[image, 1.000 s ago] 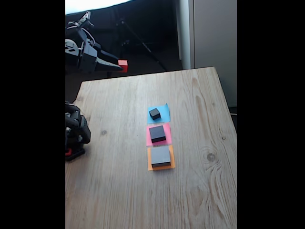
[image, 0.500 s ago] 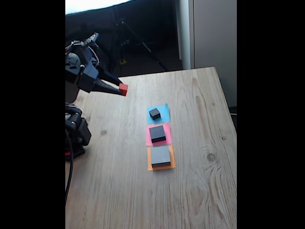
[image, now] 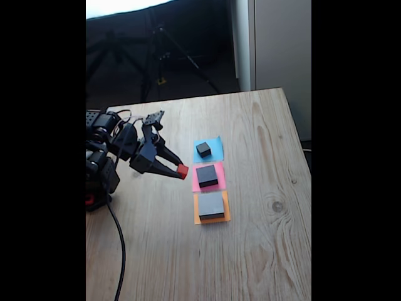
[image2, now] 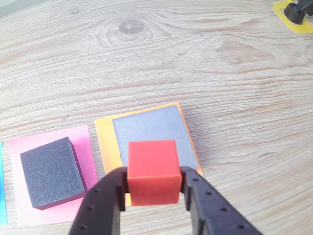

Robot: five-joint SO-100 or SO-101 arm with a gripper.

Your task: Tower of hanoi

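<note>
My gripper point(image: 181, 171) is shut on the tiny red cube point(image: 182, 171), held just left of the pink paper in the fixed view. The wrist view has the red cube point(image2: 152, 171) clamped between the two black fingers point(image2: 100, 208), above the near edge of the large flat grey block point(image2: 151, 134). That grey block point(image: 211, 205) lies on an orange paper square. The medium black block point(image: 207, 175) sits on a pink square, seen also in the wrist view point(image2: 51, 171). The small black cube point(image: 203, 149) rests on a blue square.
The arm's base point(image: 99, 175) stands at the wooden table's left edge with a cable point(image: 119, 244) trailing toward the front. A tripod foot on yellow tape point(image2: 298, 12) is at the wrist view's top right. Bare table point(image: 263, 251) lies to the right and front.
The gripper has swung down and toward the row of blocks, carrying the red cube from above the table's far left corner to just left of the pink paper.
</note>
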